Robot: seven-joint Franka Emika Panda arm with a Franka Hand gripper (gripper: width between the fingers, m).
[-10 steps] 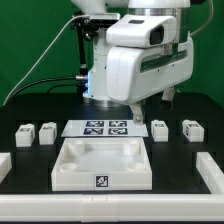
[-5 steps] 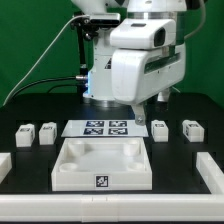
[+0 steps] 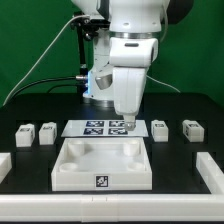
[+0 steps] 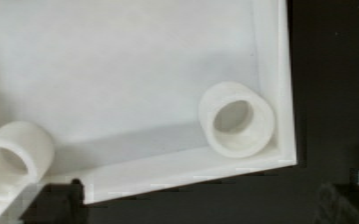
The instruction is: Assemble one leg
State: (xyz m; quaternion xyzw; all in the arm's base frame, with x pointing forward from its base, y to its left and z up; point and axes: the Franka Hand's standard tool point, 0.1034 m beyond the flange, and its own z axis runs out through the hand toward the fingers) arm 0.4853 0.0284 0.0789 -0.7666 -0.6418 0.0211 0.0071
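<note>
The arm (image 3: 128, 60) is hanging straight down over the table (image 3: 30, 152). Its gripper (image 3: 127, 119) is hovering above the back edge of the tray (image 3: 100, 178), just in front of the marker board (image 3: 90, 127). The hand is covering most of the fingers, but the jaws are standing open. The wrist view is looking into one tray corner, where two round sockets are showing, one whole (image 4: 238, 120) and one partly cut off (image 4: 5, 160).

I am counting one tray, one marker board and four legs. All four are lying on the table, apart from the gripper. Two are at the exterior view's left (image 3: 25, 133) (image 3: 47, 132) and two at its right (image 3: 159, 129) (image 3: 190, 129).
</note>
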